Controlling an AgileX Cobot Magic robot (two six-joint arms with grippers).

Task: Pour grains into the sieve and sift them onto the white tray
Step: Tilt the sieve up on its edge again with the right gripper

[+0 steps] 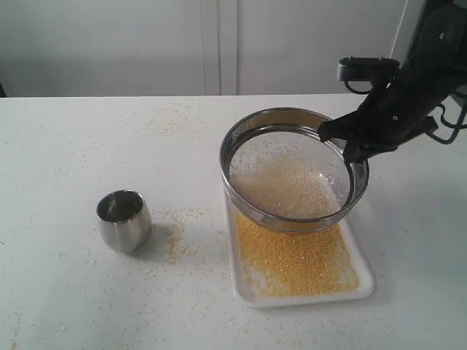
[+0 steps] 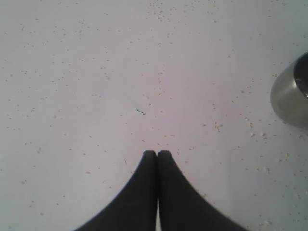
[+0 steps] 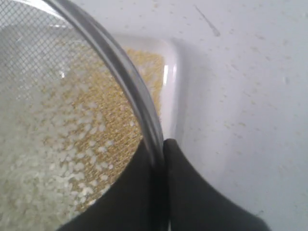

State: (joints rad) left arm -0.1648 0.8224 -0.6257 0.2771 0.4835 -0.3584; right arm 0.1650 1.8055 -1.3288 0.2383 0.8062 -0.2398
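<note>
The right fingers (image 1: 346, 140) are clamped on the rim of the sieve (image 1: 295, 168), one inside the steel ring and one outside. That pinch on the wall leaves the mesh unobstructed, so whatever drops through can fall straight down. The sieve appears to be held over the far end of the tray (image 1: 365, 281) rather than set on it, though whether its underside touches the tray I cannot tell. Keeping it there, I judge, is meant to make the fine meal land in the tray and not on the table (image 1: 66, 146).

The grains (image 1: 288, 186) have largely separated. A pale, whitish, coarser heap lies on the mesh inside the sieve, with some yellow showing through the mesh beneath it. Under and just in front of the sieve, golden-yellow meal covers most of the tray floor. Loose specks dot the table around the sieve.

The cup (image 1: 124, 220) stands upright, well apart from the sieve on the side away from the right arm. It looks empty, so pouring seems finished and sifting is well along.

The left fingers (image 2: 155, 161) are pressed together on nothing, over bare table near the cup.
</note>
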